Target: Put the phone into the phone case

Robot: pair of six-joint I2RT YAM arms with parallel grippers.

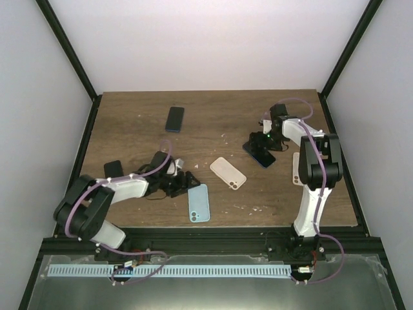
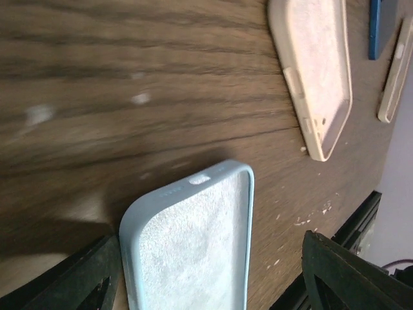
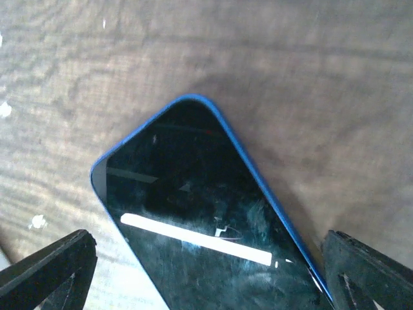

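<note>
A light blue phone case point(image 1: 199, 203) lies open side up near the front edge. In the left wrist view the case point(image 2: 193, 252) sits between my left gripper's fingers. My left gripper point(image 1: 188, 182) point(image 2: 210, 287) is open, its left finger at the case's edge and its right finger apart from it. A blue-edged phone point(image 1: 260, 154) lies screen up at the right. My right gripper point(image 1: 262, 146) point(image 3: 210, 281) is open and straddles the phone point(image 3: 200, 219), with a gap on the left side.
A beige case point(image 1: 228, 173) point(image 2: 316, 71) lies mid-table. A second beige case point(image 1: 296, 169) lies beside the right arm. A dark phone point(image 1: 174, 119) lies at the back. A black object point(image 1: 113, 169) sits by the left arm. The front rail point(image 2: 348, 219) is close.
</note>
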